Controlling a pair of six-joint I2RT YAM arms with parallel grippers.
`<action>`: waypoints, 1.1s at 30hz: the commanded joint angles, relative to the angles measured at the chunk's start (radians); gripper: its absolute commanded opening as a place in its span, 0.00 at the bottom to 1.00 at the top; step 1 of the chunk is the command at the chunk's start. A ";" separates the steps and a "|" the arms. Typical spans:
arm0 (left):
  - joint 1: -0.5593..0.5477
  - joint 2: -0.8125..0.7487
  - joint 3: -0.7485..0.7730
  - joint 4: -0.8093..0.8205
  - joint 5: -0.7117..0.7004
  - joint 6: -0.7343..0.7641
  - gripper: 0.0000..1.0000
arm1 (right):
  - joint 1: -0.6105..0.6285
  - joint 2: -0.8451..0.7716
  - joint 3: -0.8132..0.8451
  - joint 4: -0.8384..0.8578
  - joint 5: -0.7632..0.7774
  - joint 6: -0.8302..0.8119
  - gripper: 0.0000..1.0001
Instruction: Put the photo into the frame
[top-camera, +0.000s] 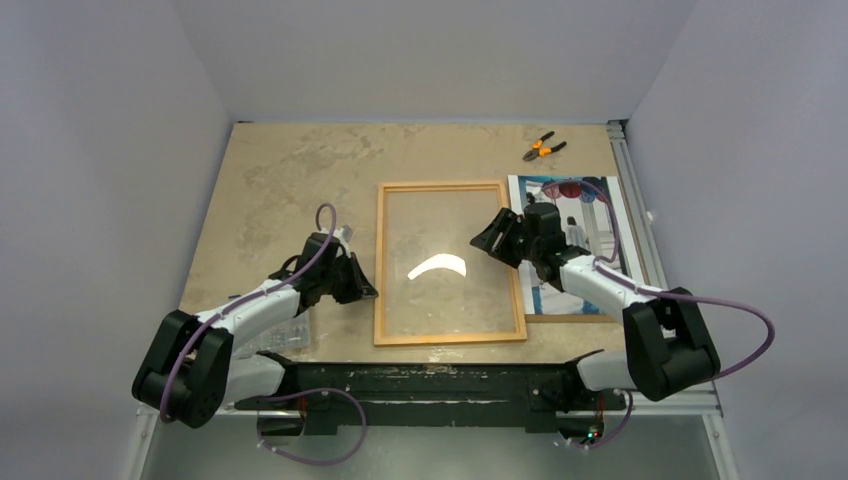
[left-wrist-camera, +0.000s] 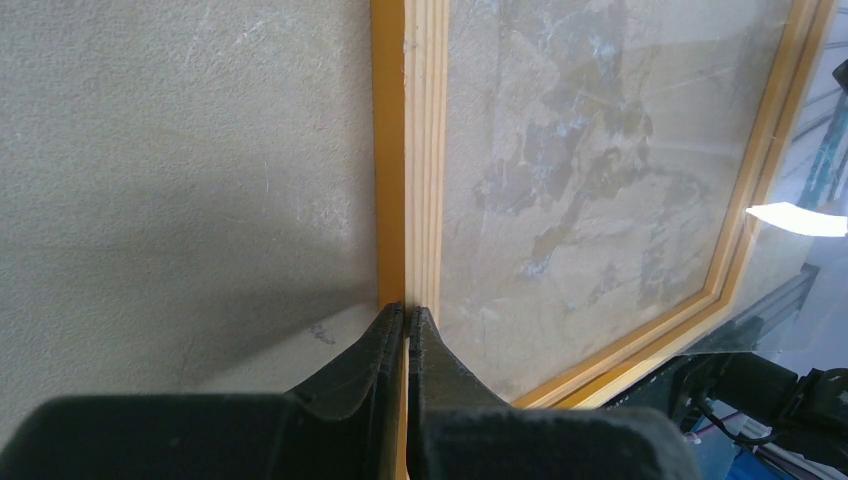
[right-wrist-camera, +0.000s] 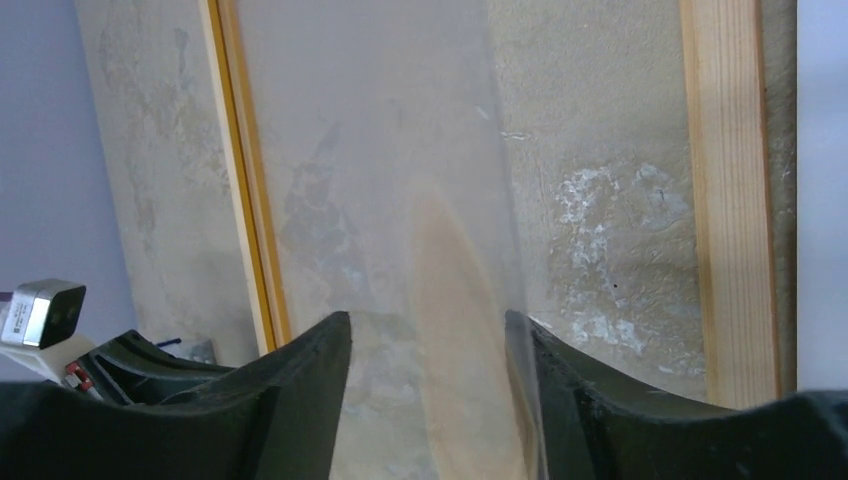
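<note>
The frame (top-camera: 450, 335) lies flat mid-table, reverse side up, pale wood with an orange outer edge and a clear pane inside. The photo (top-camera: 548, 195) lies flat just right of it, partly hidden under my right arm. My left gripper (top-camera: 366, 290) is shut, its tips on the frame's left rail (left-wrist-camera: 410, 150) in the left wrist view (left-wrist-camera: 405, 312). My right gripper (top-camera: 484, 240) is opening, with the raised right edge of the pane still between its fingers, as the right wrist view (right-wrist-camera: 428, 325) shows. The frame's right rail (right-wrist-camera: 730, 200) runs beside it.
Orange-handled pliers (top-camera: 543, 148) lie at the far right of the table. A clear plastic piece (top-camera: 272, 340) lies near the left arm's base. A brown board edge (top-camera: 572, 318) shows under the photo's near side. A metal rail (top-camera: 632, 200) lines the table's right edge.
</note>
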 joint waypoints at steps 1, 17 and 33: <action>0.001 0.039 -0.023 -0.036 -0.040 0.041 0.00 | 0.015 -0.001 0.047 -0.031 -0.028 -0.024 0.61; -0.001 0.040 -0.023 -0.035 -0.041 0.039 0.00 | 0.016 0.025 0.071 -0.084 0.024 -0.089 0.81; -0.001 0.045 -0.022 -0.034 -0.042 0.041 0.00 | 0.017 0.042 0.104 -0.210 0.114 -0.155 0.84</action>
